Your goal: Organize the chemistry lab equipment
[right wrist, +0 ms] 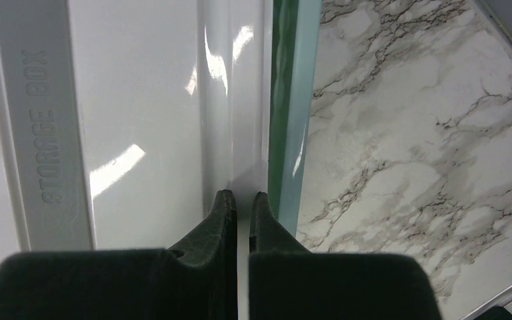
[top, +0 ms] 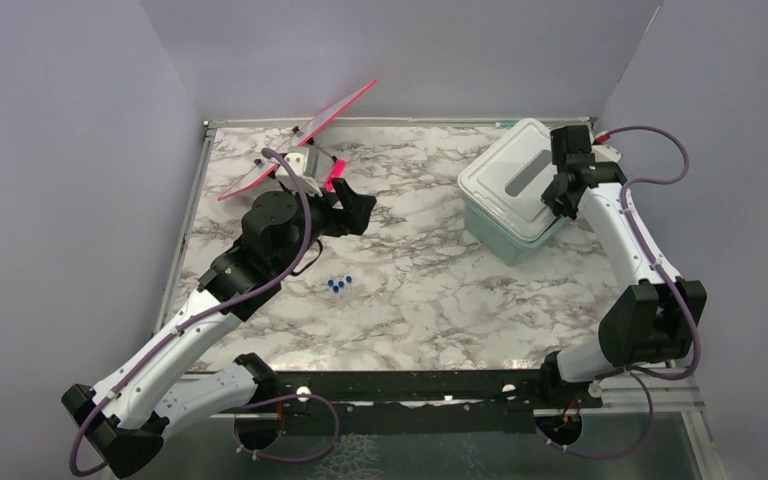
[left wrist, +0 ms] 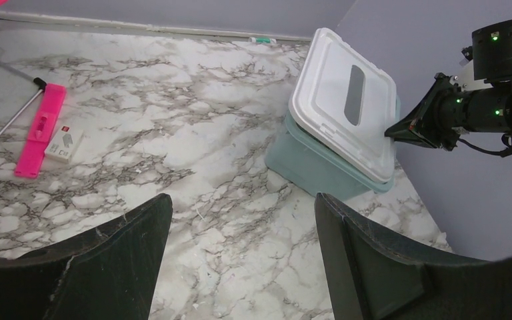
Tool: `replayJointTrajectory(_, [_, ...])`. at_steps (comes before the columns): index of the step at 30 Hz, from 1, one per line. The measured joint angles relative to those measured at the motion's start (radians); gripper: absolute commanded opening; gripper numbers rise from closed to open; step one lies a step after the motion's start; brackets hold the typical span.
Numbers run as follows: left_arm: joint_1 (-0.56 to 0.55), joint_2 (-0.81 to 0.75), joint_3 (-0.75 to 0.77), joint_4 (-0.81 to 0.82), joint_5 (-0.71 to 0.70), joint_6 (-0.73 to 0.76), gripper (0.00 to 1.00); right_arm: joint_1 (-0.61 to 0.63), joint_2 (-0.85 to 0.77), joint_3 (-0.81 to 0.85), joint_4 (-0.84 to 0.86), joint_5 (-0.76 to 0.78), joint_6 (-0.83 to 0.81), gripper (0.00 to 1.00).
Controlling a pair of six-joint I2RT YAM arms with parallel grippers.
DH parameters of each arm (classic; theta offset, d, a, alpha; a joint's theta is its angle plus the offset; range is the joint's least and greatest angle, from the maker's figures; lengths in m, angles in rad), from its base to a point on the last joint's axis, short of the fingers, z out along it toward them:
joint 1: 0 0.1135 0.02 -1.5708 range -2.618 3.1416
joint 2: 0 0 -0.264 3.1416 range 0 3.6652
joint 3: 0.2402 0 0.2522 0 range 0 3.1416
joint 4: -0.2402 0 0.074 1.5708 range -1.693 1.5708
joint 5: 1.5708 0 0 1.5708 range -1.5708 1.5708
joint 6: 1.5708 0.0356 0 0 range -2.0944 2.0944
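Several clear blue-capped tubes (top: pixel 338 285) lie together on the marble table, just in front of my left arm. A green-tipped stick (top: pixel 505 124) (left wrist: pixel 261 41) rests against the back wall. My left gripper (top: pixel 358 212) (left wrist: pixel 243 200) hovers open over bare marble with nothing between its fingers. The teal tub (top: pixel 495 235) (left wrist: pixel 307 163) stands at the right, with the white lid (top: pixel 505 165) (left wrist: pixel 327 87) lying askew on it. My right gripper (top: pixel 557 200) (right wrist: pixel 242 195) is shut on the lid's right rim (right wrist: pixel 250 100), beside the tub's teal wall (right wrist: pixel 293 133).
A pink frame with thin metal rods (top: pixel 300 140) (left wrist: pixel 40 130) lies at the back left, a small white box (left wrist: pixel 63 145) beside it. Grey walls close off the left, back and right. The table's metal edge (top: pixel 185 230) runs along the left.
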Motion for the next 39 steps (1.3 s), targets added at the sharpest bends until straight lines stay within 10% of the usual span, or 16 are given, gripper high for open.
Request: replayJointTrajectory(39, [0.000, -0.004, -0.011, 0.002, -0.012, 0.039, 0.81, 0.000, -0.034, -0.047, -0.044, 0.021, -0.021, 0.40])
